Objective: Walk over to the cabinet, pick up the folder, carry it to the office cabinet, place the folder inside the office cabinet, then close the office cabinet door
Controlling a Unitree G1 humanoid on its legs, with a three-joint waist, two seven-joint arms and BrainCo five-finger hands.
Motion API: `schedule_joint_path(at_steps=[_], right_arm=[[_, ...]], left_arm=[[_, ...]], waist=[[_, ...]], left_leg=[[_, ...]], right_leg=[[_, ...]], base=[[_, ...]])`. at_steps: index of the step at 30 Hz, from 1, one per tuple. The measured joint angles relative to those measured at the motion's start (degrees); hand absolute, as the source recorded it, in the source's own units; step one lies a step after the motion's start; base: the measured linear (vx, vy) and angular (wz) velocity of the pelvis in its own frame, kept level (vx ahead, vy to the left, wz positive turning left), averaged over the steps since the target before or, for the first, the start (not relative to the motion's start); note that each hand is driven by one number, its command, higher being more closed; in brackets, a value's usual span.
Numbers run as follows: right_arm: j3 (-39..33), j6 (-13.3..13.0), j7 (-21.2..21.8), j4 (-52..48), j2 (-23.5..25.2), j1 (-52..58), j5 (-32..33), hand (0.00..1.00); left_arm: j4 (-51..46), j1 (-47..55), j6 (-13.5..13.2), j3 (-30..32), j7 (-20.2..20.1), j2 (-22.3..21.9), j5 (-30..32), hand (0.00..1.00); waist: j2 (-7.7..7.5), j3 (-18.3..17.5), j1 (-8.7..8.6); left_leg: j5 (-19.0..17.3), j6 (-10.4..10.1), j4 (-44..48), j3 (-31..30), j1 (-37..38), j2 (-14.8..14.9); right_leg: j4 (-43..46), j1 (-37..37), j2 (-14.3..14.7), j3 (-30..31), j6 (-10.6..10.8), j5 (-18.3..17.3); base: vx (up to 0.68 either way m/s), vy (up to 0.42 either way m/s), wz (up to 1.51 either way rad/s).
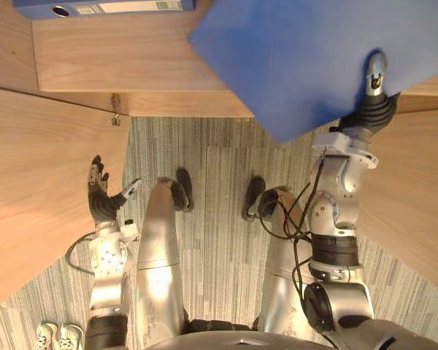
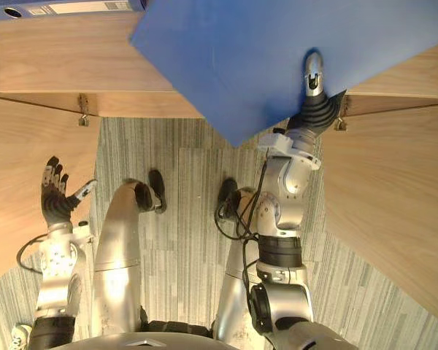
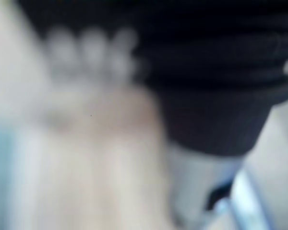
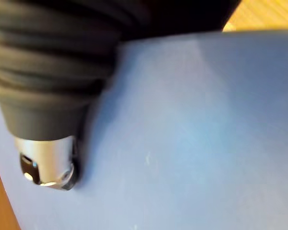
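My right hand (image 1: 372,109) holds a large flat blue folder (image 1: 314,58) out over the front of the open wooden cabinet (image 1: 131,58). Its thumb (image 2: 313,73) lies on the folder's upper face and its fingers are hidden underneath. In the right wrist view the folder (image 4: 192,134) lies pressed under the thumb (image 4: 45,165). One corner of the folder hangs past the shelf edge, over the carpet. My left hand (image 1: 101,197) hangs low at the left with straight fingers and holds nothing, close beside the open left door (image 1: 36,182).
A second blue folder (image 1: 102,7) lies on the cabinet shelf at the back left. The right door (image 1: 416,189) also stands open, so the two doors flank a strip of grey carpet (image 1: 212,189). White shoes (image 1: 58,335) show at the lower left.
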Motion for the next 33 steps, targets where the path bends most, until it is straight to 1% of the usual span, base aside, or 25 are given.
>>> schedule_joint_path(at_steps=[2,4,7,11,13,16,20,21,25,27,28,31,33], right_arm=[[-1.4,-0.3,-0.1,0.0,-0.2,-1.9,2.1,1.00],[-2.6,-1.3,-1.4,1.3,-0.9,-4.1,4.0,1.00],[-4.2,-1.5,-3.2,5.5,-3.5,-8.6,10.3,1.00],[-4.6,-1.9,-4.5,8.9,-5.2,-13.1,16.1,1.00],[-4.1,-2.2,-5.3,11.9,-6.1,-17.0,21.7,1.00],[-3.2,-2.3,-6.2,14.9,-8.3,-20.5,25.8,1.00],[-1.0,-2.3,-6.2,18.1,-12.7,-24.2,29.4,1.00],[-0.1,-2.3,-6.2,20.6,-14.2,-26.3,30.8,1.00],[1.3,-2.5,-6.0,22.4,-15.9,-28.7,33.8,1.00],[1.5,-2.6,-6.0,24.3,-17.3,-30.6,34.6,1.00],[1.6,-2.5,-6.2,25.6,-18.6,-31.8,35.4,0.00],[1.4,-2.7,-6.3,26.6,-20.4,-33.5,36.6,0.00],[1.4,-3.4,-6.4,26.6,-20.4,-34.2,36.9,0.00]], left_arm=[[-0.2,0.1,0.1,0.2,0.2,0.0,0.0,0.00],[-0.2,0.1,0.1,0.5,0.7,-0.1,-1.4,0.00],[-0.2,0.1,0.2,2.2,1.5,-0.1,-4.5,0.00],[-0.2,0.0,0.5,2.3,2.6,-0.1,-5.8,0.00],[-0.2,-0.2,0.7,2.1,2.8,-0.2,-7.1,0.00],[-0.2,-0.7,0.7,2.1,3.3,-0.5,-9.0,0.00],[0.0,-1.8,0.7,0.6,3.8,-0.4,-10.8,0.00],[0.0,-2.1,0.7,-0.4,3.8,-0.4,-11.2,0.00],[0.4,-2.5,0.7,-2.7,3.7,-0.4,-11.4,0.00],[0.4,-2.7,0.7,-3.2,3.6,-0.4,-12.6,0.00],[0.4,-2.7,0.7,-3.7,3.5,-0.4,-13.1,0.00],[0.4,-3.0,0.7,-5.0,3.5,-0.4,-13.4,0.00],[0.4,-3.2,0.7,-5.4,3.5,-0.4,-13.4,0.00]], waist=[[0.00,0.0,0.00],[-0.02,-0.1,0.02],[0.07,-0.2,0.01],[0.00,-0.3,0.11],[-0.01,-0.3,0.25],[-0.01,-0.3,0.38],[-0.01,-0.3,0.38],[-0.01,-0.3,0.23],[-0.03,-0.3,-0.05],[-0.03,-0.3,-0.18],[-0.03,-0.3,-0.12],[-0.03,-0.3,-0.22],[-0.04,-0.3,-0.17]], left_leg=[[0.0,0.0,0.2,0.0,0.0,0.1],[0.0,0.0,0.3,-0.2,-0.1,0.1],[0.2,0.1,0.5,-0.9,-0.8,0.2],[0.8,-0.1,0.2,-1.4,-1.8,0.0],[1.4,-0.3,-0.5,-1.5,-1.9,-0.1],[2.3,-0.4,-1.7,-1.9,-2.2,-0.2],[4.0,-0.9,-3.6,-2.6,-3.2,-0.5],[4.6,-1.1,-4.4,-2.7,-3.5,-0.7],[6.3,-1.4,-6.6,-2.9,-3.8,-0.9],[7.5,-1.3,-8.0,-2.9,-4.0,-0.9],[8.2,-1.2,-9.0,-2.9,-4.1,-0.9],[9.6,-1.2,-11.1,-2.8,-4.3,-0.8],[10.6,-1.0,-12.1,-2.7,-4.3,-0.6]], right_leg=[[0.1,0.0,0.1,0.0,-0.1,0.0],[0.1,0.0,0.1,-0.1,-0.2,0.1],[0.0,0.0,0.0,-0.9,-0.5,0.3],[-0.1,-0.7,0.0,-1.5,-0.8,0.5],[-0.4,-0.8,-0.1,-1.6,-1.1,0.6],[-1.2,-0.9,-0.2,-2.6,-1.7,1.0],[-2.6,-1.6,-0.4,-3.6,-2.4,1.6],[-3.0,-1.8,-0.5,-3.9,-2.6,1.9],[-4.3,-2.2,-0.5,-4.5,-3.0,2.9],[-5.3,-2.4,-0.5,-5.1,-3.1,3.7],[-6.1,-2.4,-0.6,-5.6,-3.2,3.9],[-7.0,-2.4,-1.2,-6.5,-3.4,4.4],[-7.6,-2.4,-1.2,-6.9,-3.5,4.8]], base=[[-0.05,-0.022,-0.03],[-0.06,-0.017,-0.01],[-0.07,-0.017,0.01],[-0.05,-0.028,0.06],[-0.06,-0.045,0.05],[-0.05,-0.049,0.06],[-0.05,-0.045,0.10],[-0.03,-0.027,0.11],[-0.05,-0.030,0.06],[-0.07,-0.020,0.06],[-0.07,-0.012,0.11],[-0.06,-0.018,0.21],[-0.04,-0.013,0.11]])
